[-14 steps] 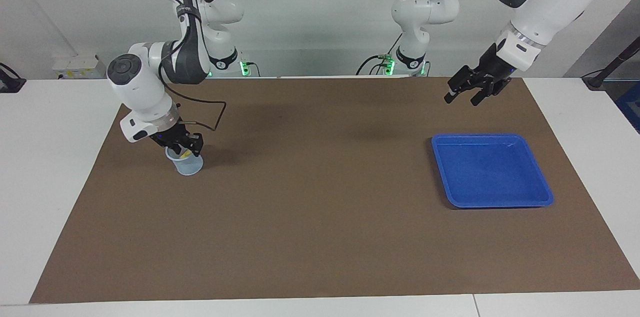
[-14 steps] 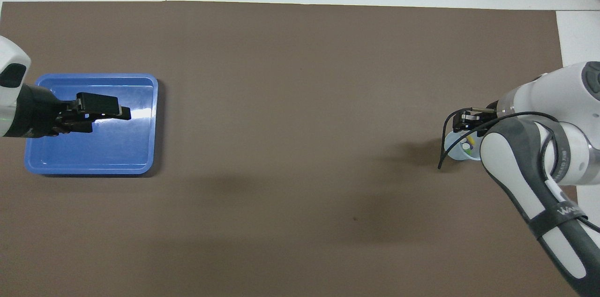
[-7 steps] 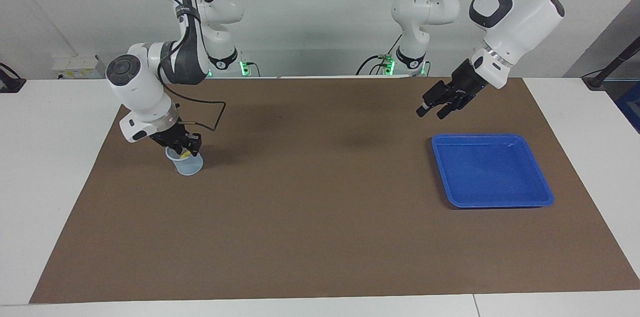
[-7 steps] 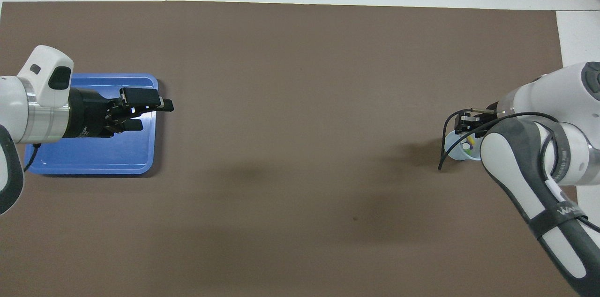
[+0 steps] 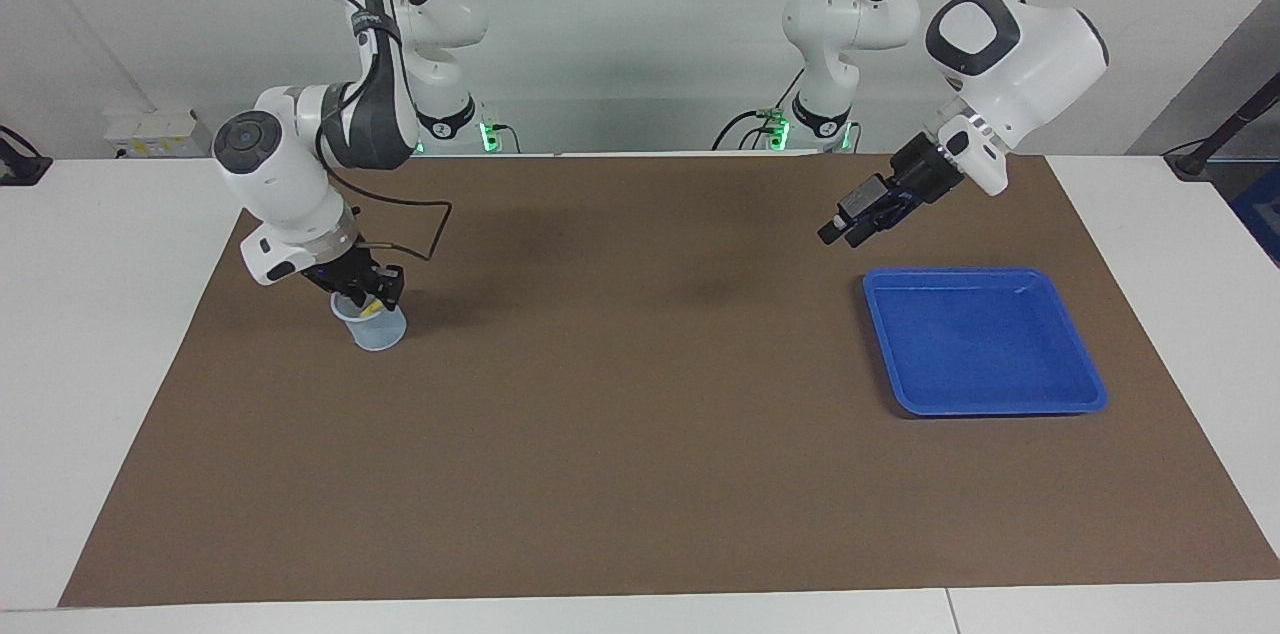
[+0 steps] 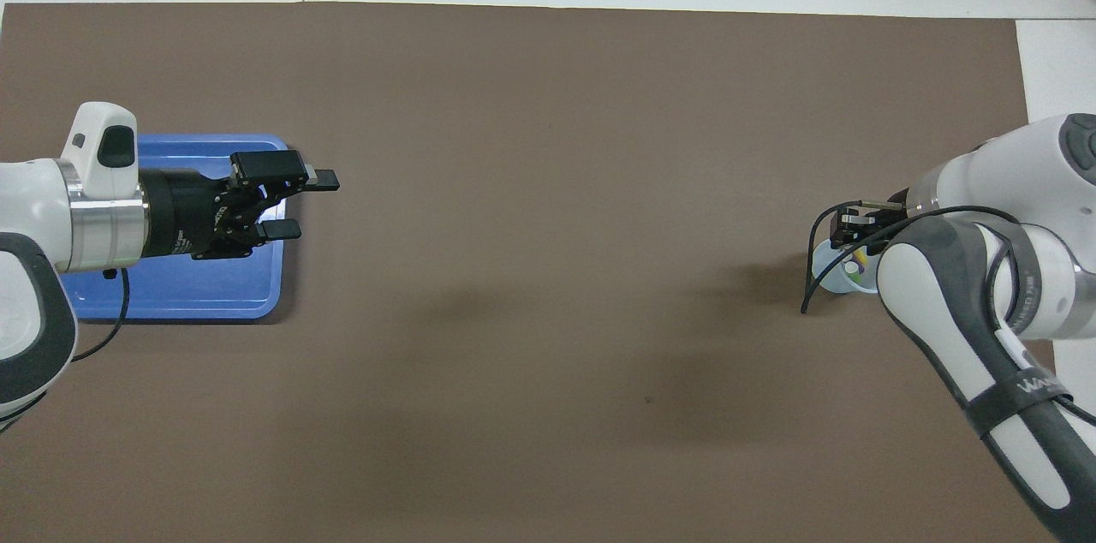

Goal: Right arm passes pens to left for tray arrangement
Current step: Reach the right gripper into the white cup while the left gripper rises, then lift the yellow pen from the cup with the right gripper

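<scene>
Pens (image 6: pixel 853 262) stand in a small pale-blue cup (image 5: pixel 377 329) at the right arm's end of the counter (image 5: pixel 640 434), where the right end effector (image 5: pixel 374 293) dips into the cup mouth; its grip cannot be told. Left end effector (image 6: pixel 300 205) hangs spread wide over the brown mat beside the blue tray (image 5: pixel 985 342).

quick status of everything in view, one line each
left gripper: open, empty, raised over the mat beside the tray
right gripper: dipped into the cup's mouth among the pens
pens: standing in the cup
cup: upright on the mat
tray: flat, nothing in it
</scene>
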`<state>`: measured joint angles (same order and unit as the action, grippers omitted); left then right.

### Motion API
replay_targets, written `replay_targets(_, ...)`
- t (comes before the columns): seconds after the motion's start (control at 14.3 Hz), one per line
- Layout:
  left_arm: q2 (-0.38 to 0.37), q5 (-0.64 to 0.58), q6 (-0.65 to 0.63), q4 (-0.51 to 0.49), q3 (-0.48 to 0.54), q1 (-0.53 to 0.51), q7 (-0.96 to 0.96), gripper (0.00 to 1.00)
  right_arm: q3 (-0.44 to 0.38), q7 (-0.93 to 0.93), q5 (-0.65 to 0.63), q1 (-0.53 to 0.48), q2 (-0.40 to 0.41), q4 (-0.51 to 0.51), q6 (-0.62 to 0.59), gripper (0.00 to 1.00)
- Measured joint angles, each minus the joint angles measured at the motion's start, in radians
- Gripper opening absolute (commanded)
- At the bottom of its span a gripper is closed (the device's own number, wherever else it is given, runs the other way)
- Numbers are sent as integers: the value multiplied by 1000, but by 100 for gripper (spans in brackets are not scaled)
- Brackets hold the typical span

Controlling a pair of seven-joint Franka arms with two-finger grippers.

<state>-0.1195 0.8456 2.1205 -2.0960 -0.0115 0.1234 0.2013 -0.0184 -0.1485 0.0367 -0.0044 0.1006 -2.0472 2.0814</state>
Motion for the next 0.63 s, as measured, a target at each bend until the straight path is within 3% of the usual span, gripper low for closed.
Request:
replay_targets(0.56,5,44,18,-13,2,1,5,99,0,9,0,-1,-11,8,-5,0)
replay_targets(0.63,5,45,18,-13,1,1,6,99,-1,25,0,-2,-11,10,-11,0)
